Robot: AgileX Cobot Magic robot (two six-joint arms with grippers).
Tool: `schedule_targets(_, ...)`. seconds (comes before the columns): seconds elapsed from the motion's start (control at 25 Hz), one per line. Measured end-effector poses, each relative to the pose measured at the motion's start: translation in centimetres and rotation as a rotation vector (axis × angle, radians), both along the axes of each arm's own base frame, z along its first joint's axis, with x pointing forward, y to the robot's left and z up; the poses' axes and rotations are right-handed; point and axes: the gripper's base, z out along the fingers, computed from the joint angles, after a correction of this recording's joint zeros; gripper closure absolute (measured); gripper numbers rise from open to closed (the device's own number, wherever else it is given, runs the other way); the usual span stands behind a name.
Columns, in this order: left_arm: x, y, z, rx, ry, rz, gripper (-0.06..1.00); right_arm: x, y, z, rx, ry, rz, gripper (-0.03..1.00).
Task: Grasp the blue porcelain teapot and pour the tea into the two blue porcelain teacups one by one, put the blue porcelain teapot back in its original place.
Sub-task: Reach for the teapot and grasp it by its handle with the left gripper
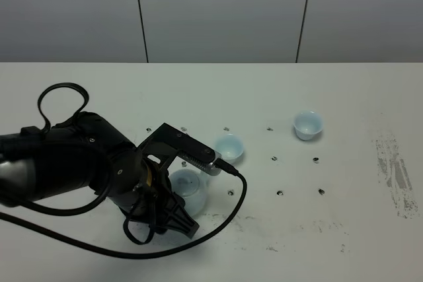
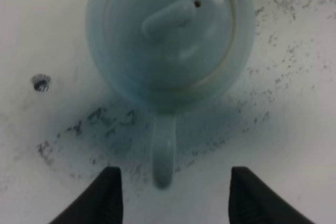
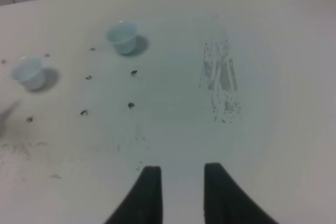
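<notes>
1. The blue porcelain teapot (image 2: 170, 35) stands upright with its lid on, toward the front-left part of the table (image 1: 344, 229). In the high view it is mostly hidden under the left arm.
2. The left gripper (image 2: 175, 176) hangs over it with fingers wide. The loop handle (image 2: 163, 153) lies between them and touches neither.
3. The right gripper (image 3: 182, 174) has its fingers drawn narrow and holds nothing, over bare table toward the right edge.
4. The nearer teacup (image 1: 229, 148) sits just behind the teapot; the farther teacup (image 1: 308, 125) is well apart, toward the back right.
5. Risk: the handle sits slightly nearer one finger, so a squeeze could shove it sideways and twist the pot.
6. Risk: the handle looks thin and glazed, so a shallow grip may slip once the pot tilts.
7. Risk: the nearer teacup is close enough that a low swing could knock it.
</notes>
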Motion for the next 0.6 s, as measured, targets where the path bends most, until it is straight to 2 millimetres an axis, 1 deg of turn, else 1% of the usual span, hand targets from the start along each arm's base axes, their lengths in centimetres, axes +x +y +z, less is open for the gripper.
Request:
schedule_targets(0.24,1.0,-0.8,-1.0,0.010,0.012,-0.001,0.43,0.0,0.0,0.0,0.000,0.000,0.000,0.75)
schedule_targets(0.48,1.3,-1.0,-1.8,0.023,0.027,-0.003,0.43,0.0,0.0,0.0,0.000,0.000,0.000,0.75)
schedule_targets(0.6,1.4,-1.1,-1.9,0.022,0.026,-0.004,0.46,0.0,0.0,0.0,0.000,0.000,0.000,0.75)
